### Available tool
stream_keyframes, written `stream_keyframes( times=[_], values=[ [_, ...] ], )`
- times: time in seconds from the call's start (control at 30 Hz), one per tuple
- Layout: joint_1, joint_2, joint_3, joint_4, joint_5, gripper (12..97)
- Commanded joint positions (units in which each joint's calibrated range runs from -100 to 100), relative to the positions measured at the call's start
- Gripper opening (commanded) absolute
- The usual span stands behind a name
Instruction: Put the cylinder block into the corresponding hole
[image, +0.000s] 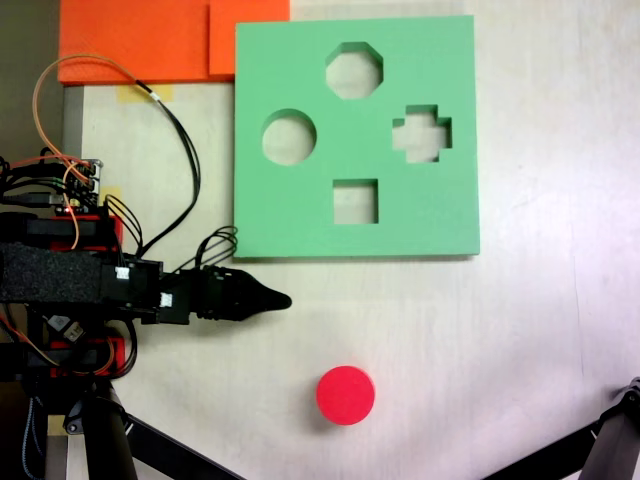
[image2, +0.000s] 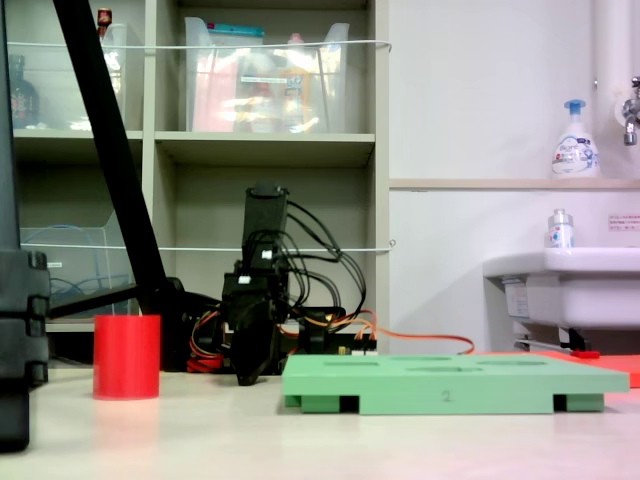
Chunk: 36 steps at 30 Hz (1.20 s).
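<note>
I count one cylinder block (image: 346, 395), upright on the table (image: 520, 340), and one green board (image: 300, 215) with four cut-outs, including the round hole (image: 289, 137). My gripper (image: 283, 299) points toward the board's near edge, empty; its opening I cannot tell.

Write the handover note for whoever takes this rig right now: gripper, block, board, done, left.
Gripper: low over the table beside the green board, holding nothing; whether the jaws are open cannot be told.
Cylinder block: upright on the table, apart from gripper and board.
Round hole: empty, on the board's left in the top-down fixed view.
Done: nothing yet.
Left: grasp the block, carry it over, seat it in the round hole.
</note>
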Motion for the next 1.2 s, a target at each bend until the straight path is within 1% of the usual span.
stream_keyframes(
  times=[0.0, 0.7, 0.8, 0.9, 0.93, 1.07, 1.13, 1.17],
  values=[
    [0.00, -0.41, -1.47, -5.50, -0.05, 48.6],
    [0.10, -0.41, -1.47, -5.40, -0.05, 48.5],
    [-0.05, -0.41, -1.47, -5.40, -0.05, 51.9],
    [0.00, -0.41, -1.47, -0.40, 0.78, 53.5],
    [-0.05, -0.41, -1.47, 3.65, 2.83, 53.4],
    [0.05, -0.41, -1.47, 31.19, 24.47, 53.4],
    [0.00, -0.41, -1.47, 39.37, 30.72, 53.4],
    [0.05, -0.41, -1.47, 40.62, 32.04, 53.4]
  ],
)
